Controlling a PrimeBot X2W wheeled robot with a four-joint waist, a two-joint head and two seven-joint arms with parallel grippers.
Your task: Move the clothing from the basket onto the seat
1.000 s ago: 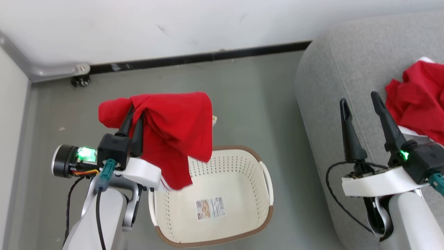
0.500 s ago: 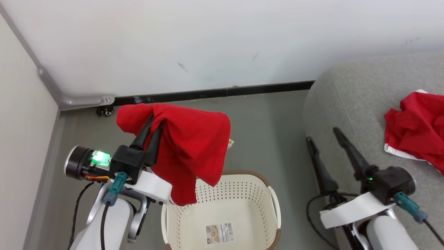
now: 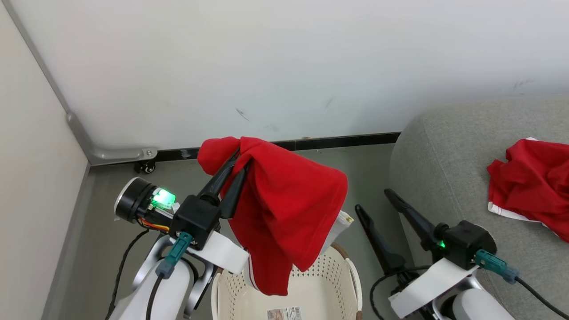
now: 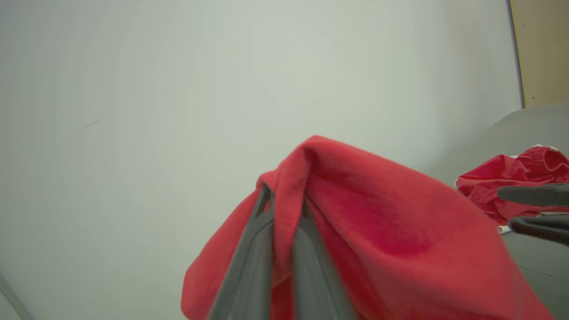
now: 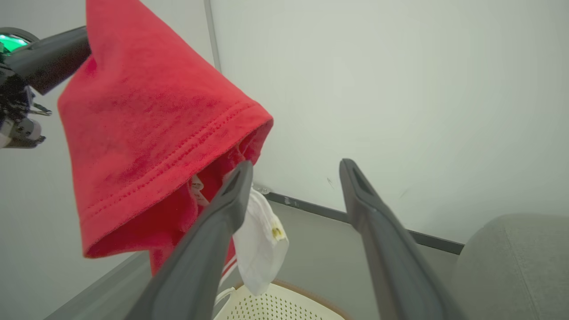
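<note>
The left gripper (image 3: 234,170) is clamped on a red garment (image 3: 289,209) hanging above the near basket (image 3: 331,272). The right gripper (image 3: 372,200) has its jaws apart beside the grey seat (image 3: 444,160), where a second red garment (image 3: 529,178) lies far right.

You see a plain white wall (image 3: 284,66), a thin black baseboard strip (image 3: 338,141) along its foot, a smooth grey floor (image 3: 100,231), a silver metal corner bracket (image 3: 111,154) at left, a small black caster wheel (image 3: 144,167) beneath it.
</note>
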